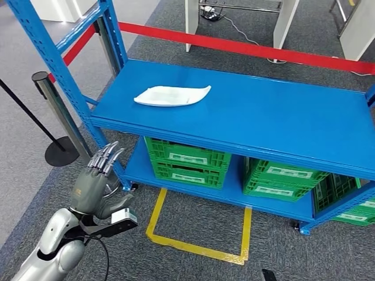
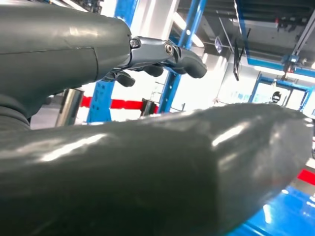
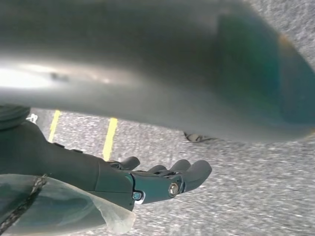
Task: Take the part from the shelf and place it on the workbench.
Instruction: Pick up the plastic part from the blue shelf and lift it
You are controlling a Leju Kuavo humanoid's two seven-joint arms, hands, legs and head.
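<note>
Head view: the robot's left hand (image 1: pixel 94 186) is raised near the shelf's (image 1: pixel 274 117) corner post, fingers extended and apart, holding nothing. On the floor lies a yellow outline (image 1: pixel 199 246); green crates (image 1: pixel 188 161) fill the lower tier. Farther back, the white part (image 1: pixel 172 95) lies flat on the blue top deck. Right wrist view: the right hand (image 3: pixel 148 179) hangs over grey carpet, fingers loosely out, empty.

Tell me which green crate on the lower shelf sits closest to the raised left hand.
The leftmost green crate, directly under the white part. It lies nearest the left hand; the other green crates sit further toward the shelf's right end.
</note>
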